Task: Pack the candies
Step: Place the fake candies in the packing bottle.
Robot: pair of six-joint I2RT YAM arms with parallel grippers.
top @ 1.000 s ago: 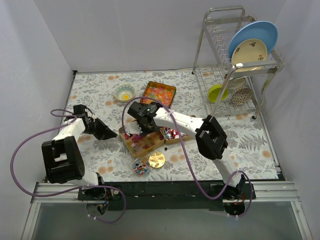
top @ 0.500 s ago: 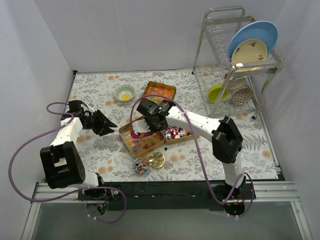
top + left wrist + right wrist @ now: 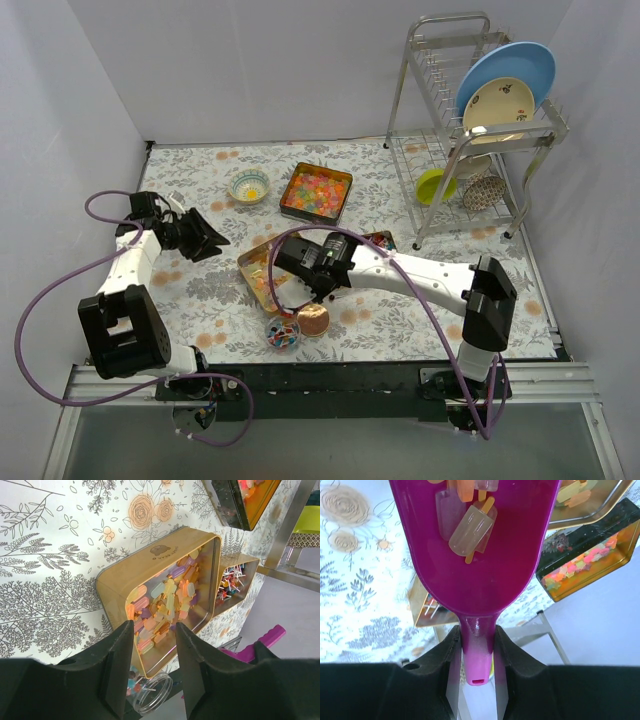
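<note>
My right gripper is shut on the handle of the magenta scoop, which carries a few pale yellow-orange gummies. In the top view it hovers over the gold tin of pale gummies. That tin fills the left wrist view. The tin of bright jellies lies further back. The tin of wrapped pieces lies beside the gummy tin, mostly hidden under the right arm from above. A clear jar holds a few candies. My left gripper is open and empty, left of the gummy tin.
A round gold lid lies beside the jar. A small bowl stands at the back left. A metal dish rack with plates and bowls stands at the back right. Walls close in the left, back and right sides.
My right arm has swung toward the table's near side with the scoop, uncovering the jellies tin. My left gripper has risen a little, still to the left of the gummy tin.
</note>
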